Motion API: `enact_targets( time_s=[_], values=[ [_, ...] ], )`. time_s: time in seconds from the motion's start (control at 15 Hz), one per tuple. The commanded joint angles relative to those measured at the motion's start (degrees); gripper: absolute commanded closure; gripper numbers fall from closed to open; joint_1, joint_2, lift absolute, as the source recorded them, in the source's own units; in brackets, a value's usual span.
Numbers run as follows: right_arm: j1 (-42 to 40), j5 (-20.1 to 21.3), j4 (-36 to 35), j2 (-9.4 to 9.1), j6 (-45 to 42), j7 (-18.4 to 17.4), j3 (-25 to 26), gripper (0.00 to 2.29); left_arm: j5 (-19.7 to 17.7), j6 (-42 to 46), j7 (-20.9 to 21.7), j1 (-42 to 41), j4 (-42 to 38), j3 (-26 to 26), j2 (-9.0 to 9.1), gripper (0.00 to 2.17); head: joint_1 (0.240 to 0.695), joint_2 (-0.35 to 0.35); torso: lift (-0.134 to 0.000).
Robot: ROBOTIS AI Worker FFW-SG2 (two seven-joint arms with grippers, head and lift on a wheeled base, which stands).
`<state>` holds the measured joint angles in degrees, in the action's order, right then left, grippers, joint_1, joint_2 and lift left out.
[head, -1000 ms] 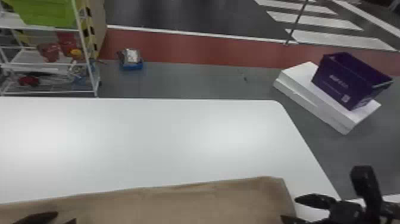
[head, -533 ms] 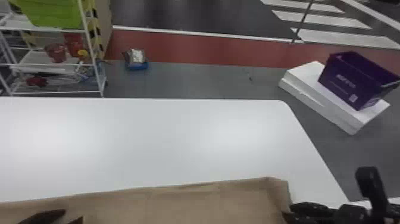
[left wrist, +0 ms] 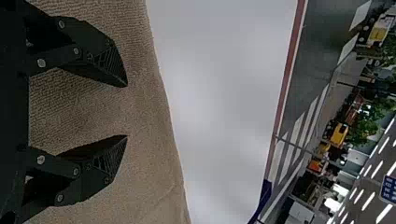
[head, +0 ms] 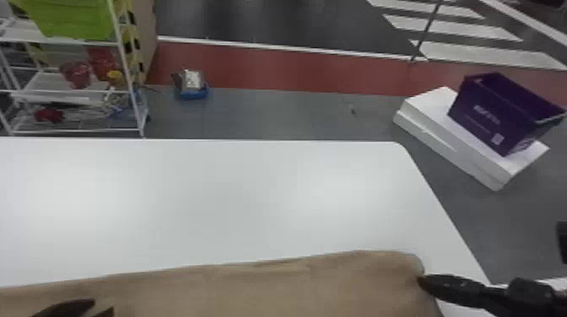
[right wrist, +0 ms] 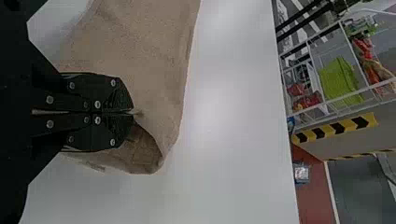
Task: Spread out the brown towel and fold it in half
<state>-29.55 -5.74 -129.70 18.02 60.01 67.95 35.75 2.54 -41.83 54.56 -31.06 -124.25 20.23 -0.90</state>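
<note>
The white tabletop (head: 253, 198) reaches well out beyond both sets of jaws. On it the brown towel (head: 261, 291) spans from beneath the left jaws across to the right ones, its far edge (left wrist: 170, 126) lying just past the left tips. The weave looks ribbed and napped, so I'd expect it light, limp and grippy rather than slippery, with nothing fragile about it; it will sag and ruck instead of holding a shape.

The left gripper (left wrist: 127, 111) has its jaws parted over the cloth, holding nothing; whether they touch it I cannot tell. The right gripper (right wrist: 133, 112) has its jaws closed on the towel's side edge, near a far corner. Beside those jaws the cloth curls into a loose pocket (right wrist: 144, 151), which probably wants drawing flat. Smallest is the pucker (right wrist: 139, 113) at their tips: a shallow bite, likely to slip under a hard pull. For the left jaws, the far edge seems the best hold.
</note>
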Motion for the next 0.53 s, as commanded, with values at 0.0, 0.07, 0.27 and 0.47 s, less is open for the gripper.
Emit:
enact_targets(
  time_s=[0.0, 0.07, 0.27, 0.47],
  values=[
    [0.0, -3.5, -0.1, -0.18, 0.4, 0.2, 3.8, 2.01, 0.1, -0.1, -0.1, 0.1, 0.1, 0.0, 0.02, 0.60, 0.695, -0.202, -0.124],
    [0.0, -5.6, -0.1, -0.36, 0.6, 0.4, 5.7, 2.01, 0.1, 0.0, -0.1, 0.2, 0.0, -0.1, 0.02, 0.60, 0.695, -0.217, -0.124],
    [0.4, -7.0, 3.3, -0.36, -3.3, 0.3, 7.3, 2.01, 0.1, -0.1, -0.1, 0.4, 0.1, -0.2, -0.06, 0.60, 0.695, -0.242, -0.124],
    [2.4, -3.1, 7.5, -0.36, -7.1, -1.5, 3.0, 2.01, 0.1, 0.0, 0.0, 0.5, 0.0, -0.8, 0.02, 0.60, 0.695, -0.273, -0.124]
  ],
)
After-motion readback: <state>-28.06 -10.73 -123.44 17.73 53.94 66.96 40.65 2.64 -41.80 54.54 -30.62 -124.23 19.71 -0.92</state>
